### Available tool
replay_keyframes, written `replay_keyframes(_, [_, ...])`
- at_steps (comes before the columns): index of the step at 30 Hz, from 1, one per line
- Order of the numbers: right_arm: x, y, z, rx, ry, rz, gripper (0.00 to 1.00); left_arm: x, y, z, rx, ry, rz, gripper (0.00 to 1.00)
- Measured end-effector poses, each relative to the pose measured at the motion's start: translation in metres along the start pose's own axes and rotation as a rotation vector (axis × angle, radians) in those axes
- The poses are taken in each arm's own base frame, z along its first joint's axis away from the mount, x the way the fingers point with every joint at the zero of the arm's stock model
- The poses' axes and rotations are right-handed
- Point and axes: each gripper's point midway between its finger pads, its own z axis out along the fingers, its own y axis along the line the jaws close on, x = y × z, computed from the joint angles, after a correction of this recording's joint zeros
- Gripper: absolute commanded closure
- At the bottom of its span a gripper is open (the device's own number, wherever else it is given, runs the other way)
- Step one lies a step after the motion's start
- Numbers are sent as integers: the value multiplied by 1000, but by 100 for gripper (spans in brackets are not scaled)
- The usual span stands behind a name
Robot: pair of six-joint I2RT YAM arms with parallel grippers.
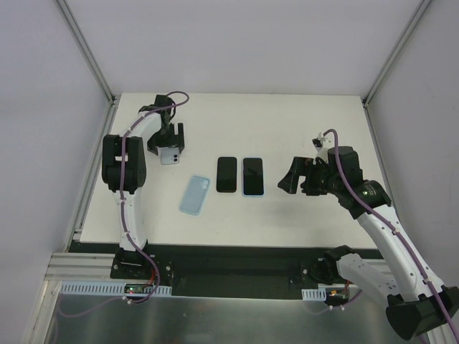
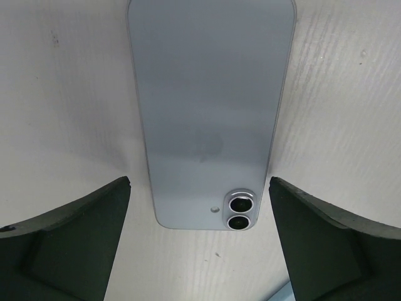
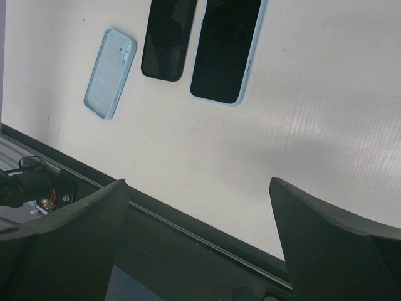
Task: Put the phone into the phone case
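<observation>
Left pincer point(image 2: 199, 188) released, straddling lavender phone point(image 2: 210, 113), face-down on tabletop point(image 2: 62, 94) far-left, apparently no contact. Phone likely stiff, slick, thin: take long edges mid-body. Blue case point(image 1: 194, 195) lies nearby. Right pincer point(image 1: 300, 180) released, holding nothing.

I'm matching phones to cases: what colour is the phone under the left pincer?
The phone is pale bluish lavender, clearest in the left wrist view.

- One phone point(image 1: 171, 156) lies at the far left of the counter point(image 1: 287, 122), under the left hand point(image 1: 170, 146).
- The phone case point(image 1: 194, 195) lies nearer, just left of a second phone point(image 1: 226, 174) and a third phone point(image 1: 252, 176), which lie side by side.
</observation>
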Motion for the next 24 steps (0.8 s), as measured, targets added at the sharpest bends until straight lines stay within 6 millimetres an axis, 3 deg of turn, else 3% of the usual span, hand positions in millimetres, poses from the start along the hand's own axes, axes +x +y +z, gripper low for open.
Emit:
replay_keyframes(18, [-1,-2,1,10,-4,1,4,-7,-5,12,10,6,22,35])
replay_keyframes(22, [-1,-2,3,11,1,12,4,-7,-7,12,11,7,27,53])
replay_keyframes(24, [-2,-1,5,8,-1,17,4,-7,-8,13,11,8,27,54])
